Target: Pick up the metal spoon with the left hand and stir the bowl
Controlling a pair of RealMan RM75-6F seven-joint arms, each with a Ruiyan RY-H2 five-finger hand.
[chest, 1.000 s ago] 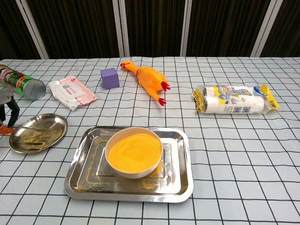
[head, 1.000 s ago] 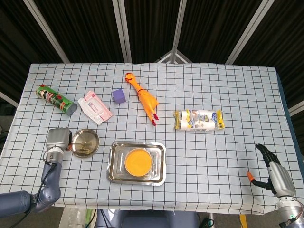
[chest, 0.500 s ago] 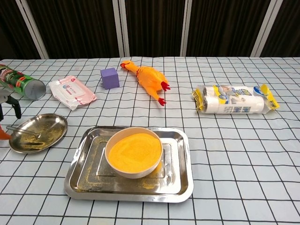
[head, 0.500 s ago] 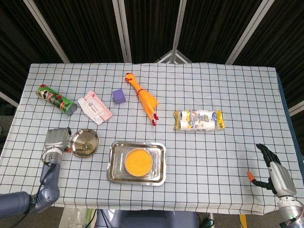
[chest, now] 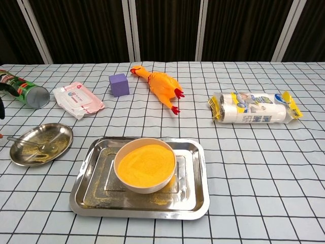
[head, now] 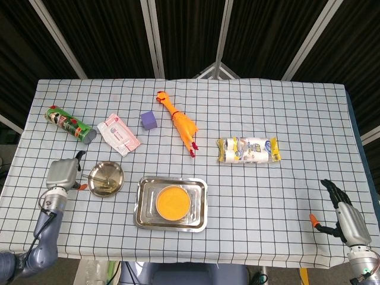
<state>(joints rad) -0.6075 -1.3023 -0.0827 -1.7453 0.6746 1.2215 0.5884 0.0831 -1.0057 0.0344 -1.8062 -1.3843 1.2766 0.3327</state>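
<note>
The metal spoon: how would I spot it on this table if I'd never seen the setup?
Start at the steel tray holding the bowl of orange powder near the table's front. Left of it sits a round metal dish, and the metal spoon lies in it. It is the only slim, handled utensil there.

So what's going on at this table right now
The robot's left hand sits just left of the shallow round metal dish, where the metal spoon lies; it holds nothing. The bowl of orange powder stands in the rectangular steel tray, already stirred. The right hand rests open at the table's near right edge, away from everything.
</note>
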